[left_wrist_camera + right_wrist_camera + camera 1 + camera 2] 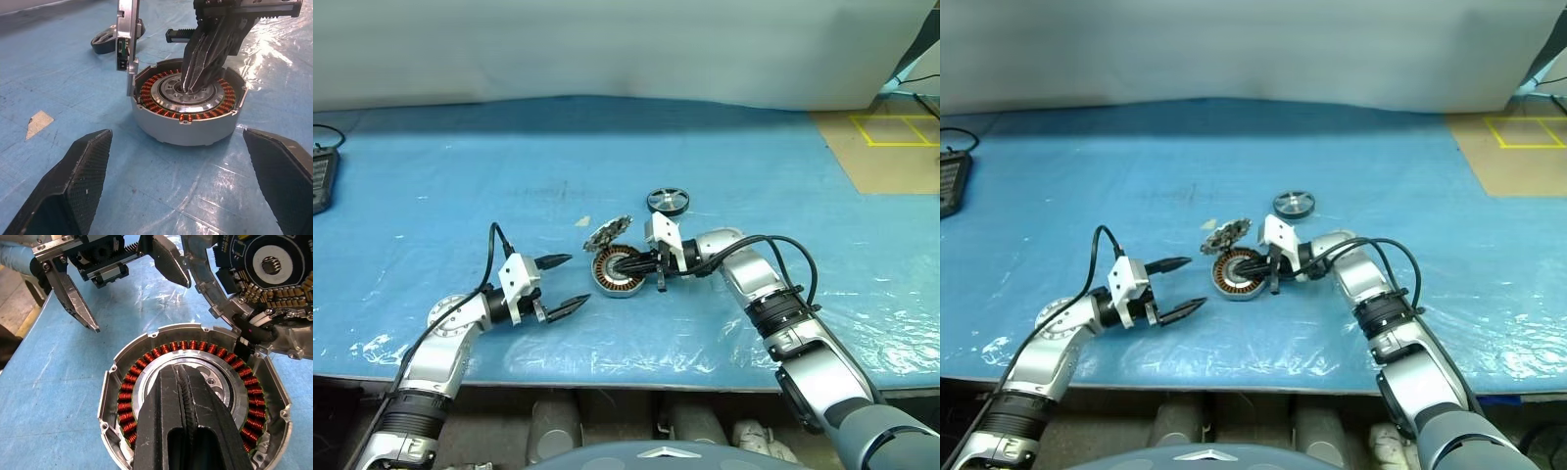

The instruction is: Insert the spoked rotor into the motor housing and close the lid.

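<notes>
Left eye view: right end effector [628, 262] closed over the motor housing [612, 275].
Its pressed-together fingers rest at the housing's silver centre; the lid [607, 233] stands open; the spoked rotor [667, 201] lies beyond; the left end effector [566, 285] gapes nearby.

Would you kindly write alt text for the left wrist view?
The right gripper, shut, presses its tips into the silver centre of the open motor housing on the blue table. The lid stands upright at the housing's edge, the spoked rotor beyond it.
</notes>
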Tool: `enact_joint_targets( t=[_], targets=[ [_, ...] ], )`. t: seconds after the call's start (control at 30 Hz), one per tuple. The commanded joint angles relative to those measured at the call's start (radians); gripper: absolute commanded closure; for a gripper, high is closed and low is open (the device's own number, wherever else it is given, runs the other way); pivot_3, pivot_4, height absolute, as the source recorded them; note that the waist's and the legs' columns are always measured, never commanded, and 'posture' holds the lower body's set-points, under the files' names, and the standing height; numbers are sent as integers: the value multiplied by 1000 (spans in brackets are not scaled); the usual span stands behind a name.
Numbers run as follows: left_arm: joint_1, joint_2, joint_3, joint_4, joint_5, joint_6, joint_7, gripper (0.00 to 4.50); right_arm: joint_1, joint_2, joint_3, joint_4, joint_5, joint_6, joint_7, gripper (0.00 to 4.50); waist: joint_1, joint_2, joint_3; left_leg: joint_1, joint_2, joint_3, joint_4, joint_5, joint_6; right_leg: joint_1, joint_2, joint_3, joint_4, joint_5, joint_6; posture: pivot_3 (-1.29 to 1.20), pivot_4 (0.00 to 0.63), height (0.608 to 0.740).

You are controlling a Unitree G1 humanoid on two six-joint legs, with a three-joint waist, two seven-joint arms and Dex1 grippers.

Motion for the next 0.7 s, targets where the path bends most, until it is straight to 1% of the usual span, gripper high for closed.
enact_joint_targets(
  t=[0.03, 0.13, 0.23, 0.43, 0.7],
  targets=[
    [2, 1, 4, -18, 1, -19, 5, 0, -4, -13, 20, 18, -45, -43, -9, 4478, 0, 0, 0, 0, 0, 0, 0, 0, 0, 0, 0, 0, 0, 0, 0, 0, 150, 740],
    [4, 2, 4, -20, 0, -20, 5, 0, -13, -32, 50, 29, -99, -94, -22, 4478, 0, 0, 0, 0, 0, 0, 0, 0, 0, 0, 0, 0, 0, 0, 0, 0, 150, 740],
    [5, 2, 4, -20, 0, -20, 5, 0, -17, -45, 67, 20, -116, -112, -12, 4478, 0, 0, 0, 2, 0, 0, 0, 0, 0, 2, 0, 0, 0, 0, 0, 0, 150, 740],
    [5, -1, 2, -19, 1, -22, 8, 0, -21, -65, 105, 9, -176, -140, -21, 4478, 0, 0, 0, 11, 0, 0, -1, 0, 0, 12, 0, 0, -1, 0, 0, 0, 150, 740],
    [7, 0, 2, -19, 1, -21, 9, 0, -21, -92, 156, 6, -266, -186, -59, 4478, -1, -3, -2, 13, 0, 0, -1, 0, 0, 13, 0, 1, -1, 0, 1, 0, 150, 740]
  ],
)
